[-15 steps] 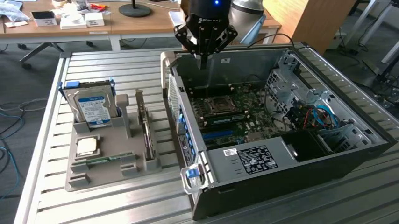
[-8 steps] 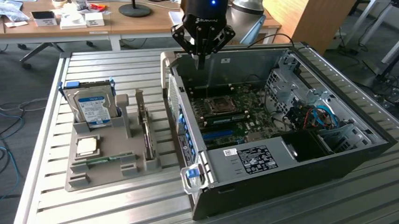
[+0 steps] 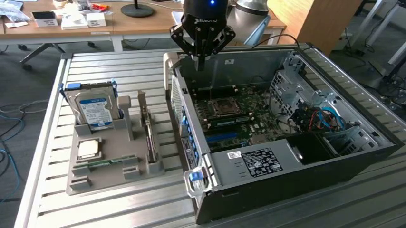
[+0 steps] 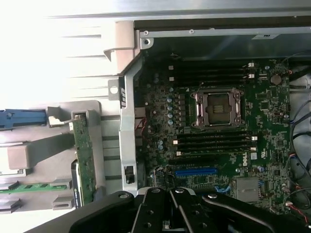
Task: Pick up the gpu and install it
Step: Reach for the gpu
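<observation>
In the exterior view, you have the claw (image 3: 201,62) hanging over the far corner of the open computer case (image 3: 285,190). Its fingers are pressed together with nothing between them. The graphics card (image 3: 149,130) stands on edge in a slot of the gray holder (image 3: 95,183). That holder lies on the slatted counter (image 3: 114,209) just beside the case, on the exterior view's left, well apart from the claw. In the same holder you can see the hard drive (image 3: 95,110) standing upright at the far end. A square processor chip (image 3: 89,148) lies flat nearer the camera, with a narrow green memory stick (image 3: 104,164) next to it. Inside the case the green motherboard (image 3: 244,121) lies exposed, with the labelled power supply (image 3: 257,162) at its near end.

In the wrist view, the claw (image 4: 170,213) shows its dark links drawn together over the motherboard (image 4: 160,111). It looks to be well clear of the board, though its height is hard for you to judge here. The graphics card (image 4: 85,162) appears edge-on as a green strip in the holder (image 4: 29,155), outside the silver case wall (image 4: 127,136). The processor socket (image 4: 216,108) sits between rows of memory slots, and a blue slot (image 4: 196,171) lies near the claw.
</observation>
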Controlling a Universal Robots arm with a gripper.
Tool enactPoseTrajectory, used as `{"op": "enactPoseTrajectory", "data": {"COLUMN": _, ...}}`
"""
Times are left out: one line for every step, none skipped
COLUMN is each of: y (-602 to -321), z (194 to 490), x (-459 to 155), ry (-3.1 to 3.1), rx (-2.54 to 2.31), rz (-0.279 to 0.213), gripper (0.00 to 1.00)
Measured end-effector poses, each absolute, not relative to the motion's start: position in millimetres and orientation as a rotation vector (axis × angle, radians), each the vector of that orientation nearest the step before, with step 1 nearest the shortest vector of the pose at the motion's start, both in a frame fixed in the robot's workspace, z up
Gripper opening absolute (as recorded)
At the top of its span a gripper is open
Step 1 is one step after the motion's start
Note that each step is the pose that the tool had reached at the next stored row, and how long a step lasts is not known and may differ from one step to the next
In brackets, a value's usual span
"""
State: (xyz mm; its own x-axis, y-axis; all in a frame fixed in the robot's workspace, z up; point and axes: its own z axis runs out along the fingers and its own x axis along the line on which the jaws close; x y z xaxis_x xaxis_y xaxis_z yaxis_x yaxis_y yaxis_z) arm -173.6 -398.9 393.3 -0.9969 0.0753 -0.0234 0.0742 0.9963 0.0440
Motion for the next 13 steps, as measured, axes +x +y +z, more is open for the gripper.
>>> {"op": "enactPoseTrajectory", "data": {"y": -399, "z": 393, "x": -175, "ry": 3.114, "rx": 0.117, "rz": 0.067, "gripper": 0.11}}
{"op": "enactPoseTrajectory", "data": {"y": -399, "z": 393, "x": -176, "ry": 3.114, "rx": 0.117, "rz": 0.067, "gripper": 0.11}}
{"op": "enactPoseTrajectory", "data": {"y": -399, "z": 393, "x": -178, "ry": 3.114, "rx": 0.117, "rz": 0.067, "gripper": 0.11}}
{"op": "enactPoseTrajectory", "data": {"y": -399, "z": 393, "x": -179, "ry": 3.114, "rx": 0.117, "rz": 0.067, "gripper": 0.11}}
{"op": "enactPoseTrajectory", "data": {"y": -399, "z": 393, "x": -180, "ry": 3.114, "rx": 0.117, "rz": 0.067, "gripper": 0.11}}
{"op": "enactPoseTrajectory", "data": {"y": -399, "z": 393, "x": -181, "ry": 3.114, "rx": 0.117, "rz": 0.067, "gripper": 0.11}}
{"op": "enactPoseTrajectory", "data": {"y": -399, "z": 393, "x": -182, "ry": 3.114, "rx": 0.117, "rz": 0.067, "gripper": 0.11}}
{"op": "enactPoseTrajectory", "data": {"y": -399, "z": 393, "x": -183, "ry": 3.114, "rx": 0.116, "rz": 0.067, "gripper": 0.11}}
{"op": "enactPoseTrajectory", "data": {"y": -399, "z": 393, "x": -185, "ry": 3.114, "rx": 0.116, "rz": 0.067, "gripper": 0.11}}
{"op": "enactPoseTrajectory", "data": {"y": -399, "z": 393, "x": -186, "ry": 3.114, "rx": 0.117, "rz": 0.067, "gripper": 0.11}}
{"op": "enactPoseTrajectory", "data": {"y": -399, "z": 393, "x": -187, "ry": 3.114, "rx": 0.116, "rz": 0.067, "gripper": 0.11}}
{"op": "enactPoseTrajectory", "data": {"y": -399, "z": 393, "x": -188, "ry": 3.114, "rx": 0.117, "rz": 0.067, "gripper": 0.11}}
{"op": "enactPoseTrajectory", "data": {"y": -399, "z": 393, "x": -189, "ry": 3.114, "rx": 0.116, "rz": 0.067, "gripper": 0.11}}
